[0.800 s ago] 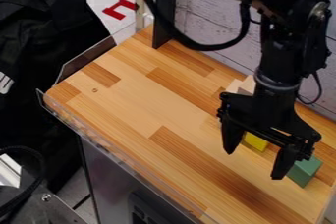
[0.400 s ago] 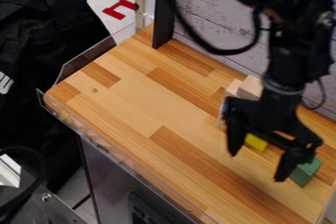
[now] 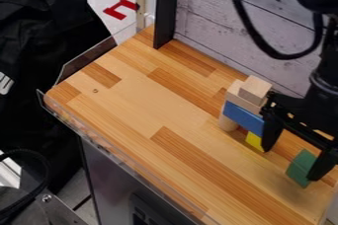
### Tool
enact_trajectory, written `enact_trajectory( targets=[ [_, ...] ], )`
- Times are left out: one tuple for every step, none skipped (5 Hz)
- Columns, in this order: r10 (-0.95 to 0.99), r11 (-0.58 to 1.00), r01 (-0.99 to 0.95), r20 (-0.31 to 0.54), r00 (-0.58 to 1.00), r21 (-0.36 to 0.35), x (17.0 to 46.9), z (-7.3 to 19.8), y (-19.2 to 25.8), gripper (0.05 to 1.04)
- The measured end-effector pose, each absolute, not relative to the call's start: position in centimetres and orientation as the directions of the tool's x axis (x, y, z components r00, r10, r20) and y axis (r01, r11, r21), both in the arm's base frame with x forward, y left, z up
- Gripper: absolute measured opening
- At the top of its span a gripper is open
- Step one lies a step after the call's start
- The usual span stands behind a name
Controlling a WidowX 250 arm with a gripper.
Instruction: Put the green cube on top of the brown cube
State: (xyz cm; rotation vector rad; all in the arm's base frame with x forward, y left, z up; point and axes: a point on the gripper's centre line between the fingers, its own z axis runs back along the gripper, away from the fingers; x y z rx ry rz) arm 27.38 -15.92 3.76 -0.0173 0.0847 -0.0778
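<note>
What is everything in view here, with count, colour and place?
Cube: 1, green, counter's right end
Yellow block: 1, yellow, partly behind a gripper finger
Blue block: 1, blue, under the wooden block
Wooden cube: 1, light brown, atop the wooden block
Wooden cylinder: 1, light brown, below that block
Counter: 1, wood-brown, centre
Post: 1, dark, back
Plank wall: 1, greyish, behind
Bracket-shaped piece: 1, red, upper left
Cloth: 1, black, left
Gripper: 1, black, fingers apart, around the green cube's area
</note>
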Motion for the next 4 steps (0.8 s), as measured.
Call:
enact_trajectory(
  targets=[
    [-0.073, 0.997, 0.072, -0.108, 0.991, -0.011, 28.0, 2.8, -16.3, 0.999],
    [-0.07, 0.998, 0.069, -0.109, 0.992, -0.012, 28.1, 2.5, -16.3, 0.999],
    [-0.062, 0.997, 0.059, -0.086, 0.994, -0.043, 28.9, 2.2, -16.6, 0.999],
    [-0.068, 0.997, 0.065, -0.079, 0.995, -0.047, 29.3, 2.1, -16.5, 0.999]
  ],
)
